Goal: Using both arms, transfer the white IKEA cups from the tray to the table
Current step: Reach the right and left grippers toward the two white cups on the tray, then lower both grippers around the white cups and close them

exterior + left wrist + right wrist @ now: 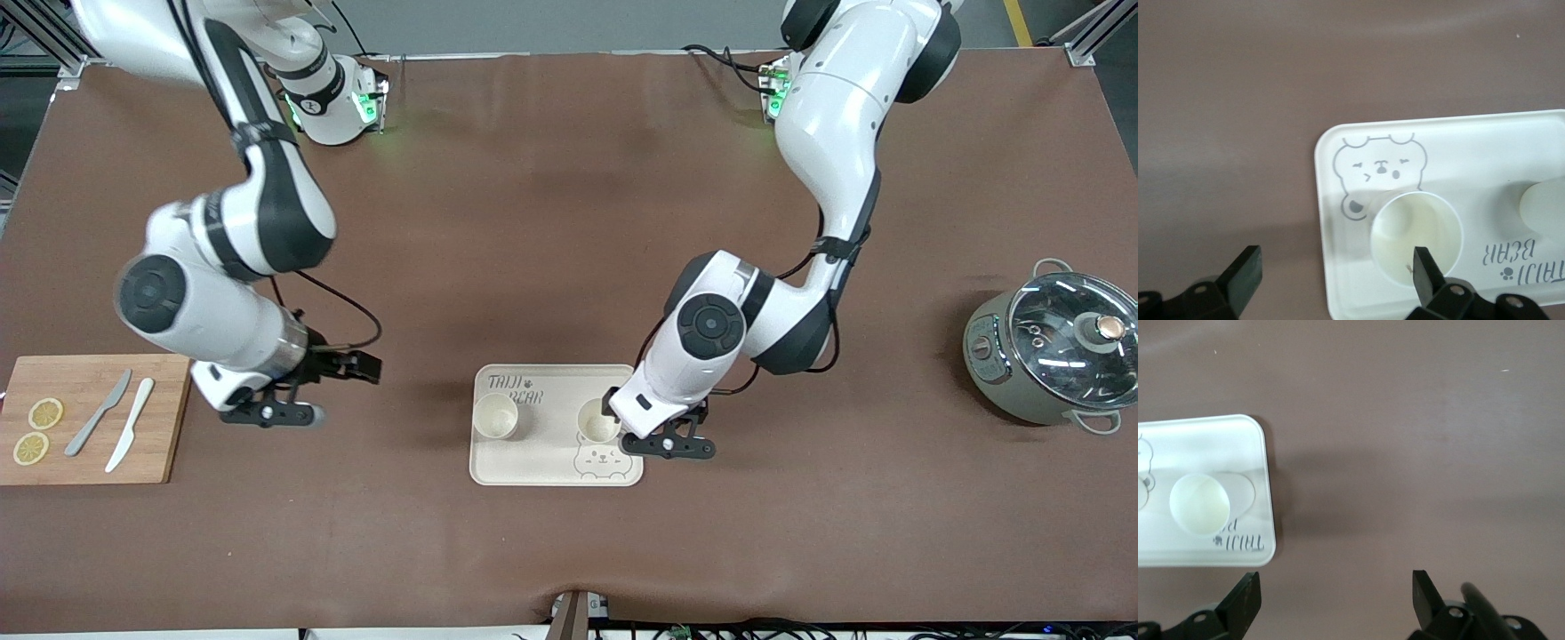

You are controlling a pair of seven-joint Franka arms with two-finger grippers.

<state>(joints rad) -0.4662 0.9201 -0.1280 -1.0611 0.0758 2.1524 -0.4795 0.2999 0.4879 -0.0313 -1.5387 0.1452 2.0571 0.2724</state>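
Landmark: beige tray (551, 471), lying on the brown table (551, 222), printed with a bear face and lettering.

Both white IKEA cups upright on the tray, rims up. Cup toward the right arm's end (495, 416) standing just beside the printed lettering, apart from both grippers. Cup toward the left arm's end (597, 421) standing beside the bear face, near the tray's edge on that side.

Left gripper (669, 444) well above the tray's edge toward the left arm's end, fingers spread wide. In the left wrist view, one finger (1426, 273) over the cup's (1417, 235) rim and the other (1245, 273) over bare table off the tray (1458, 140); no contact with the rim. Nothing clamped between the fingers.

Right gripper (271, 413) over bare table, well apart from the tray toward the right arm's end, fingers spread, nothing held. In the right wrist view, tray corner (1238, 427) and one cup (1199, 504) visible away from the fingers (1245, 597).

Wooden cutting board (89, 418) toward the right arm's end from the tray, carrying two lemon slices (37, 431) and two knives (116, 425). Grey lidded cooker pot (1053, 351) well apart from the tray toward the left arm's end.
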